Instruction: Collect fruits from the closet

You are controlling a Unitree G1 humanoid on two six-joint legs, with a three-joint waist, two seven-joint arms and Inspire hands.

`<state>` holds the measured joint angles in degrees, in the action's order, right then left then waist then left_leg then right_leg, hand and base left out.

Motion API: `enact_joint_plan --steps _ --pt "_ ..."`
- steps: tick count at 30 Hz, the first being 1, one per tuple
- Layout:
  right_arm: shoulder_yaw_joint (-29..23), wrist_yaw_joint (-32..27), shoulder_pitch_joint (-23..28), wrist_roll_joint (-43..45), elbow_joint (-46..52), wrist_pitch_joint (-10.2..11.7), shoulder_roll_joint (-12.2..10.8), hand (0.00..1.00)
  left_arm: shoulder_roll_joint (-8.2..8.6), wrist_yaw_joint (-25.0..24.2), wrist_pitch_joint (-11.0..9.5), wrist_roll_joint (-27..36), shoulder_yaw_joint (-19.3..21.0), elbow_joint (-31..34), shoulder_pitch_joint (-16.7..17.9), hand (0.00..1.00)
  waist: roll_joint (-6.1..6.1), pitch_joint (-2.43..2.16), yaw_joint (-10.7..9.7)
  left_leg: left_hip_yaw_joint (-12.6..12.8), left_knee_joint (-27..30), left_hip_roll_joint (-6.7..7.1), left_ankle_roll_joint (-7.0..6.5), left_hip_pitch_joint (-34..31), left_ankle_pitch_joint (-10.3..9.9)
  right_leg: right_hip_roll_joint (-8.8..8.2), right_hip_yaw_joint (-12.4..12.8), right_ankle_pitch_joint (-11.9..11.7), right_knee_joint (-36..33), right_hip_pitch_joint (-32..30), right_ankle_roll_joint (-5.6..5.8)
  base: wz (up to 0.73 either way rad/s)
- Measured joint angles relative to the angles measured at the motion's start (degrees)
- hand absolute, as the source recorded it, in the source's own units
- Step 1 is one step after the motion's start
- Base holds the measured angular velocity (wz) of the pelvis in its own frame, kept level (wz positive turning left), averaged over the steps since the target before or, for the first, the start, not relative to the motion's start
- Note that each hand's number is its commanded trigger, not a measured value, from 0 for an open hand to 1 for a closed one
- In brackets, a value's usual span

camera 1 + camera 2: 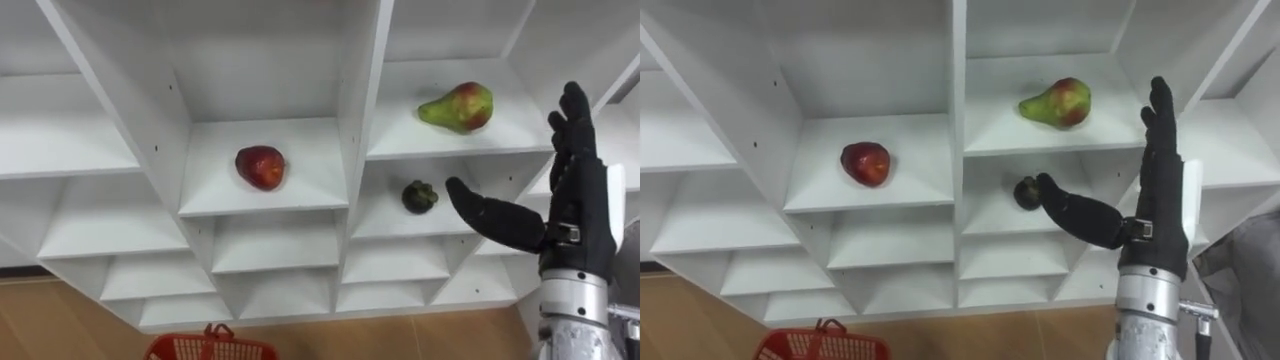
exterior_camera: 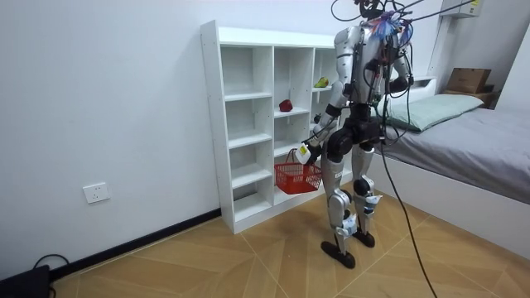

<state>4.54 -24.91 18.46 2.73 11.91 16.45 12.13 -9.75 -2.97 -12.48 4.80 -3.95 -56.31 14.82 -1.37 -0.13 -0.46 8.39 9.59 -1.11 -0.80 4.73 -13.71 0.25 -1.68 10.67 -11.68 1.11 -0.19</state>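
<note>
Three fruits lie in the white closet (image 1: 360, 80):
- a red apple (image 1: 260, 167) in the middle compartment;
- a green pear (image 1: 457, 107) with a red blush, in the compartment to its right;
- a small dark green fruit (image 1: 419, 196) on the shelf below the pear.

The right hand (image 1: 580, 210) is raised before the closet. Its fingers (image 1: 572, 125) are straight and hold nothing. They are just right of the pear and apart from it. The thumb points toward the dark fruit.

A red basket (image 1: 205, 350) hangs at the left hand (image 2: 306, 151), whose grip cannot be determined.
</note>
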Motion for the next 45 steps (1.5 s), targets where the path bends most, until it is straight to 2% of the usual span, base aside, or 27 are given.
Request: enact_joint_plan --steps 6,11,19,21,31,37,45 --pt "-0.01 0.11 -0.02 -0.01 0.00 -0.08 0.77 0.00 -0.24 -0.04 1.45 0.03 0.04 -0.58 -0.37 1.00 0.06 -0.01 0.67 0.06 0.01 -0.06 0.00 -0.05 0.00 0.01 -0.15 -0.11 0.02 0.09 -0.06 0.00" --pt "-0.24 0.77 -3.04 0.55 0.00 -0.40 1.67 0.00 -0.25 -0.57 2.12 0.02 0.26 -1.05 -0.82 1.00 0.14 0.10 0.68 -0.05 -0.04 -0.12 0.00 -0.05 0.00 0.00 -0.69 -0.14 0.01 0.10 -0.10 0.00" --pt "-2.31 3.61 -7.50 0.96 -0.74 -0.51 2.83 0.00 -0.62 -1.40 2.68 -0.58 1.44 -0.95 -1.22 1.00 -0.88 0.46 0.66 -1.15 0.06 -0.16 0.03 -0.16 0.01 -0.45 -4.96 -0.14 0.09 0.51 -0.11 0.07" --pt "-2.57 4.93 -8.07 0.88 -0.74 -0.57 2.83 0.00 -0.67 -1.43 2.81 -0.58 1.50 -0.95 -1.27 1.00 -0.98 0.51 0.66 -1.24 0.06 -0.16 0.03 -0.19 0.01 -0.47 -5.02 -0.14 0.12 0.52 -0.11 0.02" --pt "-4.73 8.92 -8.52 -0.39 -1.10 -1.08 3.00 0.00 -0.84 -1.61 3.44 -2.80 2.84 -0.52 -1.52 1.00 -1.67 0.34 0.79 -2.48 0.77 -0.04 0.04 -0.15 0.02 -0.75 -6.36 -0.17 0.64 1.45 -0.15 0.05" --pt "-6.78 10.44 -9.00 -0.55 -3.33 -1.09 3.29 0.00 -0.83 -2.22 3.44 -3.29 5.40 -0.53 -0.74 1.00 -1.54 0.38 0.90 -2.98 0.89 -0.05 0.07 -0.21 0.04 -0.68 -6.69 -0.33 1.03 1.92 -0.32 0.02" --pt "-7.62 10.75 -11.07 -4.64 -6.74 -1.56 3.95 0.00 -0.80 -2.12 3.85 -5.10 5.57 1.47 0.29 1.00 -1.54 0.32 0.76 -3.94 0.95 0.01 0.24 -0.34 0.19 -0.75 -7.84 -0.34 1.10 2.09 -0.33 0.07"
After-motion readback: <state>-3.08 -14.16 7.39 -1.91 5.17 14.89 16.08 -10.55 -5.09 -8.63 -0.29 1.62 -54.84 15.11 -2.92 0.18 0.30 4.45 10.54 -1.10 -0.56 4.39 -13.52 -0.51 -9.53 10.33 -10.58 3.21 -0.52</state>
